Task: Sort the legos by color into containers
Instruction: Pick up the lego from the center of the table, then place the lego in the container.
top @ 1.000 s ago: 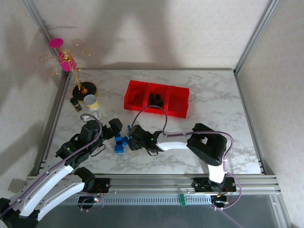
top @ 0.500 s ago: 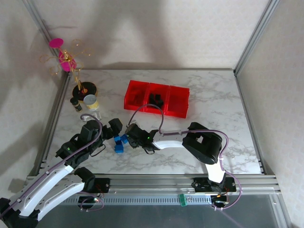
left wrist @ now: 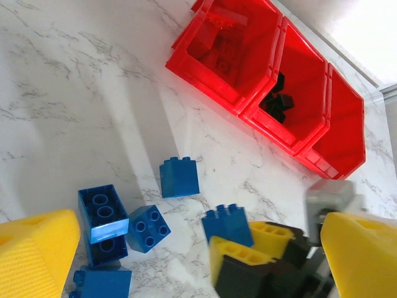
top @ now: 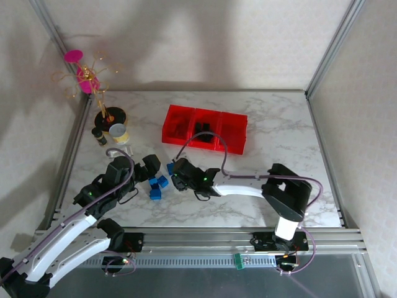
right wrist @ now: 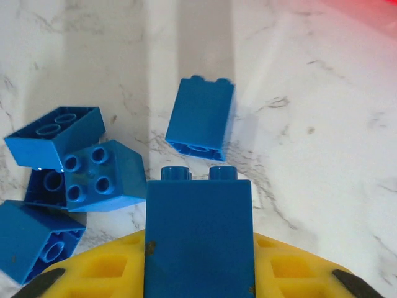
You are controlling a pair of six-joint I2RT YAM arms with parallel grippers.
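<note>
My right jaws are clamping a blue brick (right wrist: 198,239) by its smooth walls, and I'm judging it light, rigid, slick; my left jaws are hanging released

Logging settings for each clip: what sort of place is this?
Likely a lab robot cell: a marble-pattern table framed by aluminium rails, plain white walls, and bolted-down robot arms, the right one holding a blue brick.

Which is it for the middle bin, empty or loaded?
Loaded, far from full: black bricks lie on the floor of the middle bin.
</note>
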